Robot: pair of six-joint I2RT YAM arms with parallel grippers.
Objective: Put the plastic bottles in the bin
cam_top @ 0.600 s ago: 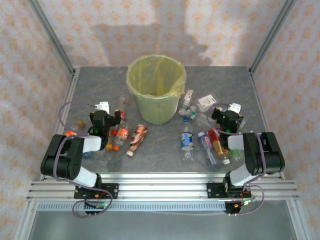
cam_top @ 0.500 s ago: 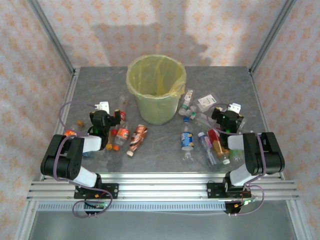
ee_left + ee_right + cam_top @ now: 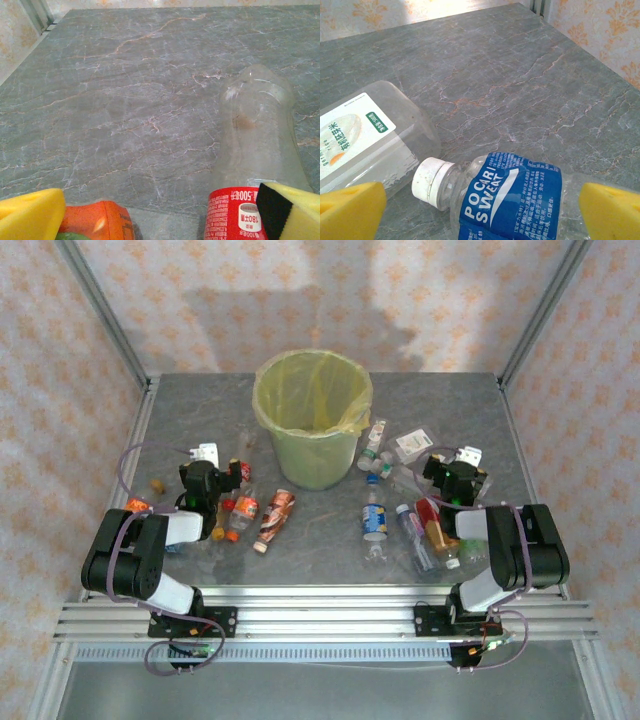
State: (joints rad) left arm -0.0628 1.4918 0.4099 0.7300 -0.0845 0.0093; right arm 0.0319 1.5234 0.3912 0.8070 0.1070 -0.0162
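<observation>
My left tool point(image 3: 203, 478) hangs low over the desk point(image 3: 330, 540) with its jaws spread wide and nothing in them. I judge it is lined up for a first pick. In its wrist view point(image 3: 160, 217) a clear red-labelled bottle point(image 3: 252, 150) lies just beside the right pad, and an orange bottle point(image 3: 97, 220) sits against the left pad. My right tool point(image 3: 452, 478) is equally wide and empty. From its own camera point(image 3: 480, 210) a crushed blue-labelled bottle point(image 3: 510, 200) lies between the pads, its white cap pointing left toward a white-labelled bottle point(image 3: 365, 135). Lying crosswise in the gap, it looks the likeliest to be gripped round the body. The plastic bottles point(image 3: 245, 508) are all on the desk, scattered on their sides in two loose groups, one before each arm, so each tool can work its own side. The bin point(image 3: 312, 455) stands upright at the middle back, between the groups and within reach of both arms. A yellow bag point(image 3: 268, 400) is folded over its rim to catch what falls. What I can see of its inside is bare liner, so I judge the task barely begun.
</observation>
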